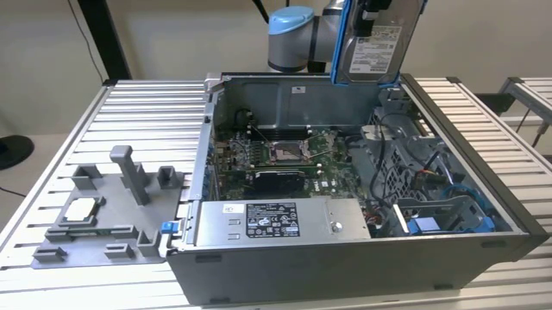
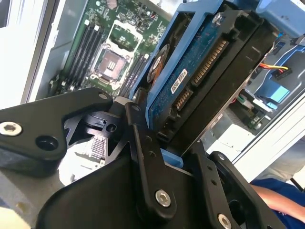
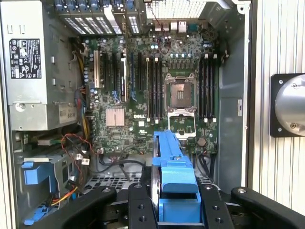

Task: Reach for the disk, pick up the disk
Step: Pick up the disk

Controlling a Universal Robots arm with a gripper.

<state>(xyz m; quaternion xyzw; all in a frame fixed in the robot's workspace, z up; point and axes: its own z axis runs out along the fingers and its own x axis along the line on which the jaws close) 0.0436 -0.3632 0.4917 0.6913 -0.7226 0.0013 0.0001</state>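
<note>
I have the disk [image 1: 377,45] up in the air, lifted clear above the open computer case [image 1: 345,258] and hanging over its back corner in the exterior view. It stands on edge, white label facing the camera, with its blue bracket [image 1: 340,39] running down the side.

In both wrist views the gripper [image 3: 177,200] is closed on the disk. In the first wrist view I see the black fingers [image 3: 141,210] pressed against either side of the bracket, with the disk's thin edge pointing away from the camera. In the second wrist view the disk's [image 2: 190,81] blue circuit board and connector side faces me, wedged between the black jaws.

Below it I see the motherboard [image 3: 157,86] with its bare processor socket [image 3: 182,93]. The grey power supply [image 1: 276,223] sits at the case's near wall. On the slatted table to the exterior view's left lies a grey fixture [image 1: 103,219] with a small white chip [image 1: 80,208] resting in it.
</note>
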